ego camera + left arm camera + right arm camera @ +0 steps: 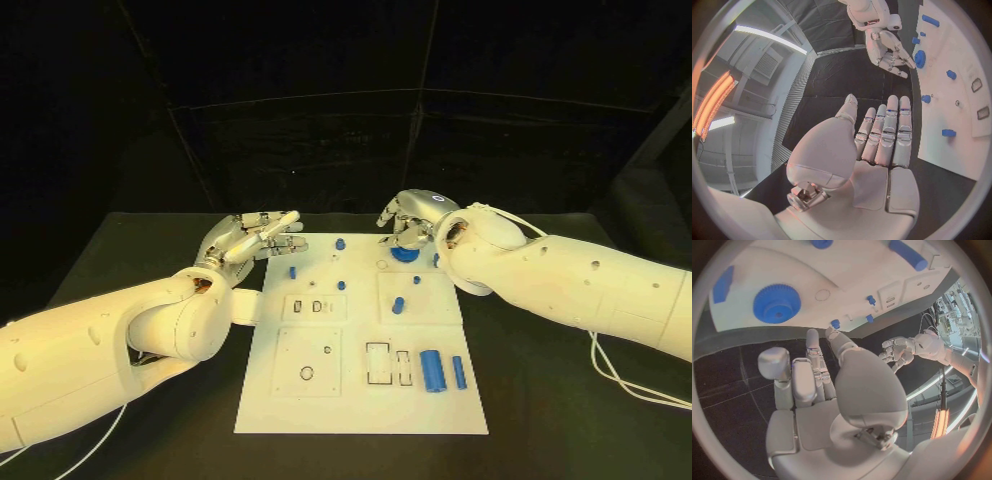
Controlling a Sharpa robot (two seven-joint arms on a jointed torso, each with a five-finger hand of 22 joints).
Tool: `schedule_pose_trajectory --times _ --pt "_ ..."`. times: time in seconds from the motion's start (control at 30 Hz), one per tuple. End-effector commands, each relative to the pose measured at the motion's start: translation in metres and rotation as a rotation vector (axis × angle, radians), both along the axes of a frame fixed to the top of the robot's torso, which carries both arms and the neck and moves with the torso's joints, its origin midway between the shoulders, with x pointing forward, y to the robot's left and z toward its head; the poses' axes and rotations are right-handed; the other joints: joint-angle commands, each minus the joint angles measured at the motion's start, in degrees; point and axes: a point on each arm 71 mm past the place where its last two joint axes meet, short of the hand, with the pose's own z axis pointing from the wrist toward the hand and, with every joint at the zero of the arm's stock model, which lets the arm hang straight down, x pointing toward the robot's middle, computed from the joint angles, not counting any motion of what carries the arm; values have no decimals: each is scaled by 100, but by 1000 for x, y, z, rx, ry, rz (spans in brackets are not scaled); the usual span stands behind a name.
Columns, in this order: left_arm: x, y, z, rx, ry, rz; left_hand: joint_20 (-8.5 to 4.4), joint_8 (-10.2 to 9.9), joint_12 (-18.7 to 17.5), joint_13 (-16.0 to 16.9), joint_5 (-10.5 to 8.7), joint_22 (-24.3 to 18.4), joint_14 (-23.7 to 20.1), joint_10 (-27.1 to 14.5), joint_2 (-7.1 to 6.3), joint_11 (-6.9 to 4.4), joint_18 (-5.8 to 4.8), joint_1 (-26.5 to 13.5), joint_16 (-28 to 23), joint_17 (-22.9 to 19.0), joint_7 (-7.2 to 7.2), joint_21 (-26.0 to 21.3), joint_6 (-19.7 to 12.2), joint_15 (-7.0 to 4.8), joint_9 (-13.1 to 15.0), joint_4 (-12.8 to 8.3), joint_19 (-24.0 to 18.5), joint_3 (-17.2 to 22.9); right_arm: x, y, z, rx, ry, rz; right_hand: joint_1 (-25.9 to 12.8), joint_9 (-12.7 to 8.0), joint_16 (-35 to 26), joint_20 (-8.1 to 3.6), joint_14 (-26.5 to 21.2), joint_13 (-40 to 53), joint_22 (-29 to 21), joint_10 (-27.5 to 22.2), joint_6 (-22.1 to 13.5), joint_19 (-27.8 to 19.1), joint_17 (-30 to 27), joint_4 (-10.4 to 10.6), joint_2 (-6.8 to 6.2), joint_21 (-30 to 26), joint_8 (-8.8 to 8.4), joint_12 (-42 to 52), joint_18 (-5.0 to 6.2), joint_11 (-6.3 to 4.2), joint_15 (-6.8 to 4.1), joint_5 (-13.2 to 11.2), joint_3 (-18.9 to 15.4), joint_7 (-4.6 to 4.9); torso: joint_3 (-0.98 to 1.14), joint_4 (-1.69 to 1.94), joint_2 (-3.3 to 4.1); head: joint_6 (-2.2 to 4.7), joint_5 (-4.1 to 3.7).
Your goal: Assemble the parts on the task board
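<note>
Task board (pixel 361 400): the white plate lying flat on the black table (pixel 144 250), between my two arms; I take it as my landmark.
My left hand (pixel 248 240): just off the board's far left corner, over the table, fingers straight and side by side, thumb apart. My left wrist view shows the palm bare, holding nothing (pixel 879 140).
My right hand (pixel 411 222): at the board's far edge, right of its middle. My right wrist view shows some fingers bent, others stretched out, and the palm bare (pixel 817 385); nothing is in it. From the head view my own forearm hides part of this hand.
Gear (pixel 404 254): a round blue toothed part on the board's far edge, right by my right hand's fingertips; I cannot tell whether they touch it.
Two blue cylinders (pixel 434 371): lying side by side near the board's right edge, in its near half.
Small blue parts (pixel 398 306): several scattered over the board's far half; too small to make out their shapes.
Recesses (pixel 378 363): dark-outlined slots in the board's near half; their depth is unclear.
</note>
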Motion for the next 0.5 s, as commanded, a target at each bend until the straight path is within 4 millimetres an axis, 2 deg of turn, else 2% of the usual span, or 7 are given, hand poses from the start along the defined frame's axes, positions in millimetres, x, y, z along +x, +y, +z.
schedule_pose_trajectory --times 0.03,0.07,0.13,0.17,0.2,0.27,0.5 --pt "0 -1 2 -9 -15 -22 8 -33 -22 -6 29 -7 -16 -33 21 -7 67 17 -33 9 51 -23 -35 24 -5 -37 30 2 -2 -16 -2 59 108 -68 -18 -19 557 9 360 2781 391 -116 -96 161 801 273 -55 256 65 2655 -126 -26 -63 135 -380 23 21 -58 -13 25 -14" --pt "0 -1 2 -9 -15 -23 8 -33 -22 -6 29 -7 -16 -33 21 -7 67 17 -33 9 51 -23 -35 24 -5 -37 30 2 -2 -21 -4 51 129 -79 -16 -25 703 35 378 3591 512 -142 -210 185 1028 446 24 329 94 3439 -125 -2 29 205 -532 75 16 -51 -11 38 -30" --pt "0 -1 3 -10 -15 -26 9 -30 -18 -4 29 -7 -16 -25 26 -10 68 11 -35 11 47 -28 -27 24 -3 -37 31 4 -3 -29 -6 32 162 -96 27 -29 818 67 392 4286 637 -209 -380 210 1214 623 28 407 143 4053 -136 87 95 302 -731 85 11 -50 -8 47 -50" --pt "0 -1 3 -10 -15 -26 9 -30 -18 -4 29 -7 -16 -25 26 -10 68 11 -35 11 47 -28 -27 24 -3 -37 31 4 -3 -30 -6 27 168 -99 49 -28 834 79 393 4416 661 -219 -427 214 1238 671 33 423 162 4167 -140 99 108 324 -782 97 13 -54 -8 49 -55" --pt "0 -1 3 -11 -15 -28 9 -30 -18 -4 29 -7 -16 -25 26 -10 68 11 -35 11 47 -28 -27 24 -3 -37 31 4 -2 -35 -8 8 187 -111 67 -23 865 93 400 4673 727 -149 -465 232 1289 732 4 460 201 4393 -148 122 97 295 -865 114 7 -38 -7 51 -96" --pt "0 -2 3 -12 -16 -30 9 -30 -18 -4 29 -7 -16 -25 26 -10 68 11 -35 11 47 -28 -27 24 -3 -37 31 4 -2 -38 -9 -6 199 -119 129 -18 894 106 405 4890 786 -113 -526 248 1334 816 -26 498 260 4582 -153 139 114 285 -973 133 12 -43 -5 47 -105" --pt "2 -3 2 -13 -15 -31 9 -28 -16 -2 29 -7 -16 -19 29 -12 68 8 -37 13 43 -32 -22 23 -2 -38 32 6 2 -42 -13 -64 223 -136 345 -22 993 140 433 5269 948 -1 -687 291 1504 949 67 594 363 4901 -181 179 146 303 -1057 156 8 -25 0 40 -158"
